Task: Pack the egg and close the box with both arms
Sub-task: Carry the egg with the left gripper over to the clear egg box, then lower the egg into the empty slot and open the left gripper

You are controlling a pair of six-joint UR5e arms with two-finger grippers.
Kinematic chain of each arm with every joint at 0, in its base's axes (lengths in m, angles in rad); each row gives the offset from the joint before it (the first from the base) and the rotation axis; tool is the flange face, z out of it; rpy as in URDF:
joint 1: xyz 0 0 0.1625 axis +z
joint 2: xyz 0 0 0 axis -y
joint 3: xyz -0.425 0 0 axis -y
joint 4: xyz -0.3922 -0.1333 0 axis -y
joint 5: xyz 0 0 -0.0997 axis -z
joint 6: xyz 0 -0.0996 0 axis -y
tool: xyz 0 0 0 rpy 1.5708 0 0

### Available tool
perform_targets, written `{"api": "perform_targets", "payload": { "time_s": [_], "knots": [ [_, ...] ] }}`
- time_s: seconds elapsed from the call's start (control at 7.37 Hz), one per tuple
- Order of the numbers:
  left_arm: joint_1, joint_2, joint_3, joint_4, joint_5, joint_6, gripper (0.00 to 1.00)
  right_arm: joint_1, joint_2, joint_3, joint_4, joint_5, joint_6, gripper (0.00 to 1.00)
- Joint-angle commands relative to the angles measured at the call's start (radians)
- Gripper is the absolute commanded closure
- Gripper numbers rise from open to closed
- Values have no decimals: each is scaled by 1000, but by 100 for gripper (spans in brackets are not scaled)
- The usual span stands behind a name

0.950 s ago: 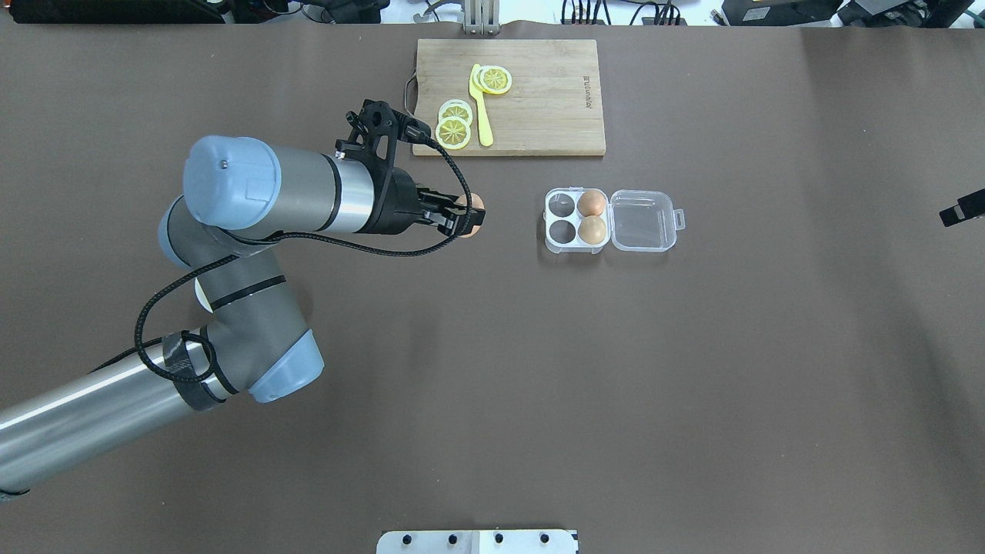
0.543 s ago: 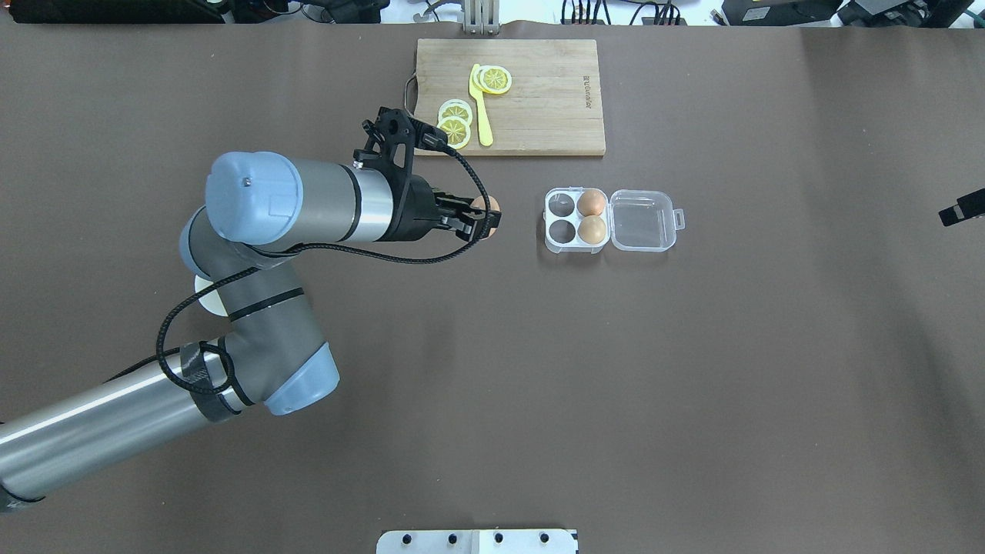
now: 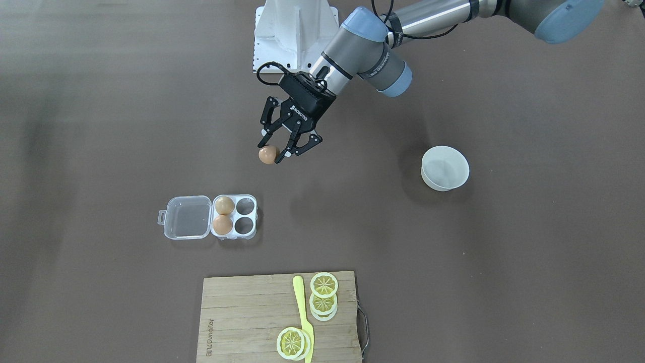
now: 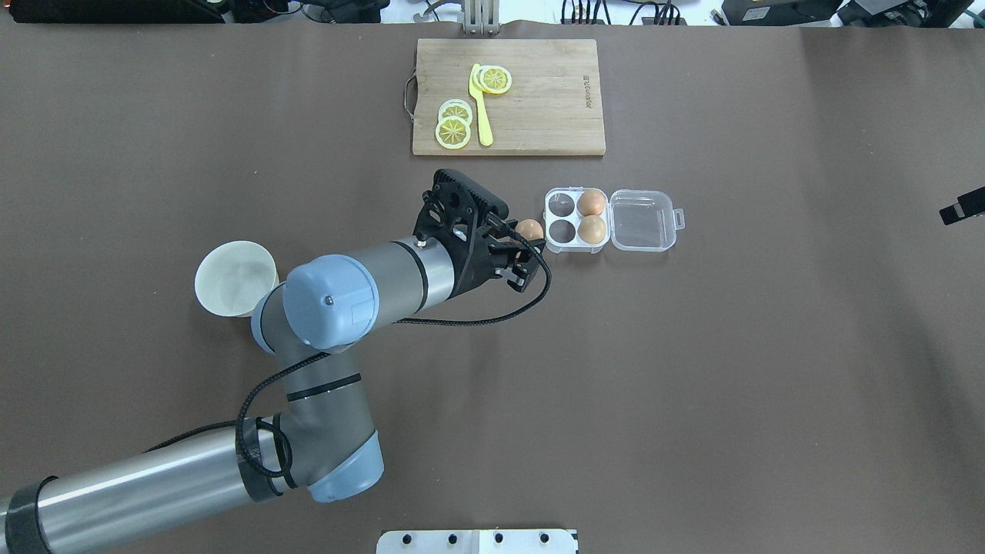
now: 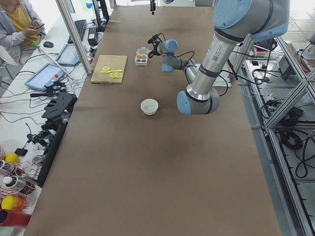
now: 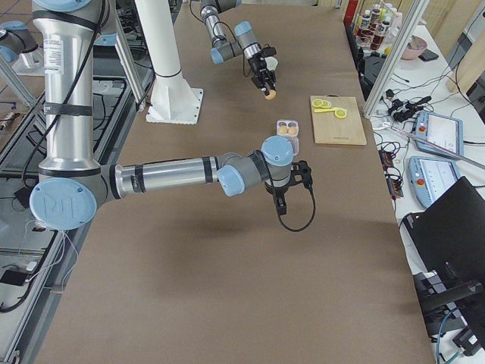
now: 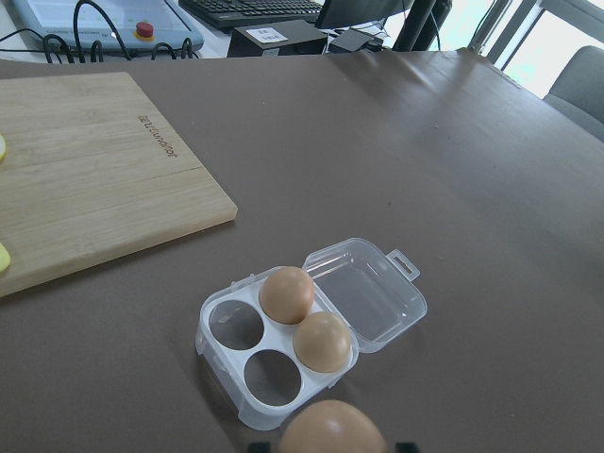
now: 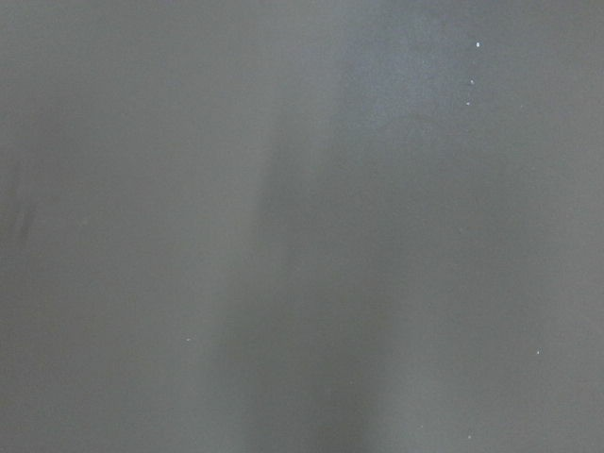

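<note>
My left gripper (image 4: pixel 531 237) is shut on an orange-brown egg (image 4: pixel 529 228) and holds it above the table, just left of the clear plastic box (image 4: pixel 575 217). In the front view the gripper (image 3: pixel 274 153) and the egg (image 3: pixel 268 154) hang clear of the box (image 3: pixel 255 217). The box lies open with its lid (image 4: pixel 642 221) flat to the right. Two eggs (image 4: pixel 591 203) (image 4: pixel 592 229) fill the cells next to the lid; the two left cells are empty. The left wrist view shows the box (image 7: pixel 219 357) and the held egg (image 7: pixel 330 431). Of my right gripper (image 4: pixel 962 208) only a black part shows at the right edge.
A wooden cutting board (image 4: pixel 539 96) with lemon slices (image 4: pixel 454 127) and a yellow knife (image 4: pixel 483 115) lies behind the box. A white bowl (image 4: pixel 235 278) stands left of my left arm. The right wrist view shows only brown table.
My left arm has swung right and a little nearer with the egg, up to the box's left edge. The white bowl has come out from under the arm.
</note>
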Motion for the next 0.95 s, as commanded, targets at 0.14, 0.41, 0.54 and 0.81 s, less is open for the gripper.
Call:
{"api": "perform_targets", "payload": {
  "time_s": [0.14, 0.41, 0.54, 0.81],
  "knots": [
    [63, -55, 95, 5, 230, 148, 100, -1, 8, -13, -2, -7, 7, 1],
    [92, -165, 194, 2, 319, 214, 100, -1, 15, -27, -2, -8, 8, 1],
    [93, -216, 247, 0, 327, 214, 100, -1, 23, -39, -2, -8, 10, 1],
    [85, -230, 282, -1, 333, 214, 100, -1, 29, -52, -5, -7, 17, 1]
  ]
}}
